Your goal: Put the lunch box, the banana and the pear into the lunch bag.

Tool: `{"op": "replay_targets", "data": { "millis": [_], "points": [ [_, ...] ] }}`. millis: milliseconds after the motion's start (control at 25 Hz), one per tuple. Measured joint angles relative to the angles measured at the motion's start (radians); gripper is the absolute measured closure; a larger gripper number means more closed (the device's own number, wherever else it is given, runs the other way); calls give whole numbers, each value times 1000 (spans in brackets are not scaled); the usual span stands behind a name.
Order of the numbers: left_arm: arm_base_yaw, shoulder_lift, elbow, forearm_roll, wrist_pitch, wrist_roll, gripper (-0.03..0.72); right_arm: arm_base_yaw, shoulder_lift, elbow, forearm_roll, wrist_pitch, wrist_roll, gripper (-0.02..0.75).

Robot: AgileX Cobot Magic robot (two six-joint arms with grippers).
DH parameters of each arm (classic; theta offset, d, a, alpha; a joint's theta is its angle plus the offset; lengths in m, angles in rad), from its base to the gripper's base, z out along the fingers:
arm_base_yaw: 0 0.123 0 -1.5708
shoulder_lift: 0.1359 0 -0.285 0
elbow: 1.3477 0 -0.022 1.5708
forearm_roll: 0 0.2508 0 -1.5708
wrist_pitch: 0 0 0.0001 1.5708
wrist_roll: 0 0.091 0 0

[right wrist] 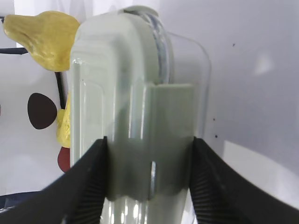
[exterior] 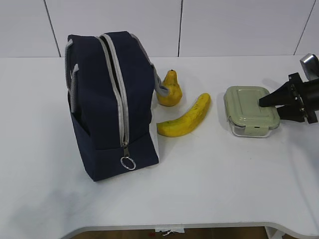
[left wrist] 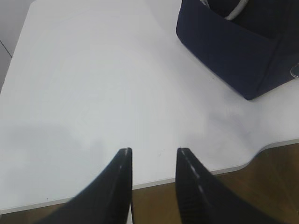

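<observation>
Fingers of the right gripper (right wrist: 148, 179) stand on either side of the lunch box (exterior: 251, 110), top and bottom, each pressed to it at the green lid's clip tab, so the jaws are clamped on the container. Seen from outside, this gripper reaches in from the right edge and meets the box at its right end while the box sits flat on the white table (exterior: 224, 189). Just left of the box lies the banana (exterior: 185, 117), and beyond that the pear (exterior: 170, 89) stands upright, close against the navy lunch bag (exterior: 107, 109). The bag stands upright on its base with the grey zipper and ring pull facing forward. Left gripper (left wrist: 153, 184) hovers over bare table near the front edge, jaws parted, holding nothing.
</observation>
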Motion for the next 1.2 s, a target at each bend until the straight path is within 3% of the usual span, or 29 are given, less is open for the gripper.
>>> {"op": "replay_targets", "data": {
  "millis": [480, 640, 920, 1080, 1200],
  "points": [
    [0, 0, 0, 0, 0, 0, 444, 0, -7, 0, -11, 0, 113, 374],
    [0, 3, 0, 0, 4, 0, 444, 0, -55, 0, -66, -25, 136, 374],
    [0, 76, -93, -5, 99, 0, 444, 0, -165, 0, -73, -25, 177, 375],
    [0, 167, -154, -97, 103, -1, 444, 0, -226, 0, -60, -23, 193, 375],
    [0, 252, -179, -224, 103, -1, 444, 0, -274, 2, -28, -21, 204, 375]
  ]
}}
